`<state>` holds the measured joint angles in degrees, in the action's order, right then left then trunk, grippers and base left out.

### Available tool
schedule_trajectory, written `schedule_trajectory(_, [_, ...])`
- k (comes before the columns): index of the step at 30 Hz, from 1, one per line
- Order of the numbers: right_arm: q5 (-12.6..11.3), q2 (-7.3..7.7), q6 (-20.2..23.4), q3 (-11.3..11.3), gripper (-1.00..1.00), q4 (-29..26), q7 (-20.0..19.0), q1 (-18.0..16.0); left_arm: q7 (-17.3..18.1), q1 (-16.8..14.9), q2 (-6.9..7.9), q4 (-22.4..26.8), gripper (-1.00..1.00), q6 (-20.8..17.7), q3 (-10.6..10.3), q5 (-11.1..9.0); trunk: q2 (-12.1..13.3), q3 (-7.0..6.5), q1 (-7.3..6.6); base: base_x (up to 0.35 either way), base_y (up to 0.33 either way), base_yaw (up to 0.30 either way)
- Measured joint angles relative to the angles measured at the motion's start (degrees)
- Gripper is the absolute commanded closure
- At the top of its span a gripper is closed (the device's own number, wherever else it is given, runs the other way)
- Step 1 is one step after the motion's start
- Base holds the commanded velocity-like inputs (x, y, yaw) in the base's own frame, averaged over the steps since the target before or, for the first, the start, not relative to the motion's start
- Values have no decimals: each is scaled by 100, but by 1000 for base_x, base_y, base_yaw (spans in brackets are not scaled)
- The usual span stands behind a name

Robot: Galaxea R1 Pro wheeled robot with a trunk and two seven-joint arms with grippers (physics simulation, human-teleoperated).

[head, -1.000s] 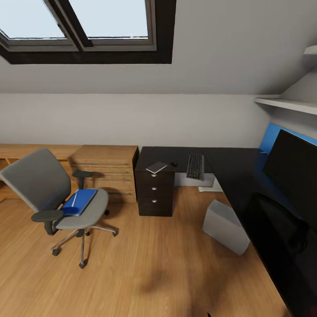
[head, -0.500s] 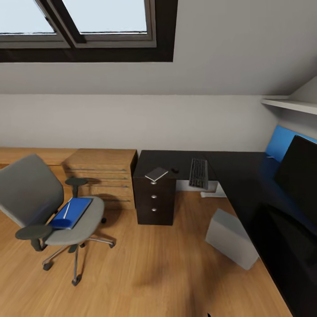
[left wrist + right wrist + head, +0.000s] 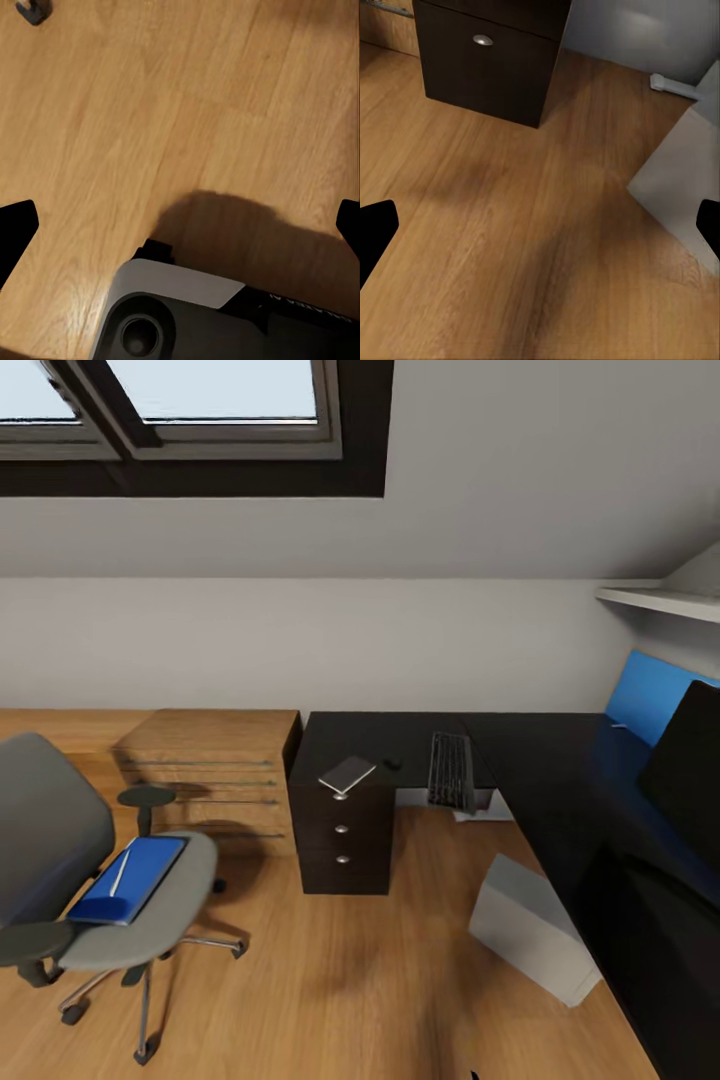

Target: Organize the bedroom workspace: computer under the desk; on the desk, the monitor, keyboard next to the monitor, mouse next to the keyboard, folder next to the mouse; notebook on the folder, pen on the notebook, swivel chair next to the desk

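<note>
The grey swivel chair point(image 3: 60, 840) stands at the left, apart from the desk. On its seat lies the blue folder point(image 3: 130, 865), with the white pen point(image 3: 118, 872) on top. The black L-shaped desk point(image 3: 400, 732) carries the dark grey notebook point(image 3: 347, 773), the small black mouse point(image 3: 392, 764) and the keyboard point(image 3: 450, 770). The monitor point(image 3: 690, 780) stands on the desk's right wing. The grey computer point(image 3: 530, 930) sits on the floor at the desk's edge and also shows in the right wrist view point(image 3: 682, 180). My left gripper point(image 3: 180, 229) and right gripper point(image 3: 540, 225) hang open and empty over the wood floor.
A black three-drawer unit point(image 3: 342, 840) holds up the desk's left end and is near my right gripper point(image 3: 491, 60). Low wooden shelving point(image 3: 210, 765) lines the wall behind the chair. A white desk foot point(image 3: 675, 84) rests on the floor. My base point(image 3: 187, 315) lies below the left gripper.
The whole head view has shifted: the camera has moved nearer the desk and turned a little right. The chair, folder and desk items have not moved.
</note>
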<state>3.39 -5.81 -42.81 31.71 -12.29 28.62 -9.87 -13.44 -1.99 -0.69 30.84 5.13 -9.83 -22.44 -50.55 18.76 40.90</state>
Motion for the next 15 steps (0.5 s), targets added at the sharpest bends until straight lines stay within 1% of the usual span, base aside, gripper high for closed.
schedule_trajectory(4, [-7,0,0,-2,-100,-1,0,0,0,0,1,0,-100,-2,2,-1,0,-14,0,330,8,-243])
schedule_trajectory(10, [-12,-19,1,4,-100,-3,0,0,0,0,3,0,-100,-2,3,-6,0,-24,0,330,58,-266])
schedule_trajectory(15, [-2,-21,1,8,-100,-2,0,0,-2,0,15,1,-100,-6,10,-11,0,-25,0,309,181,-197])
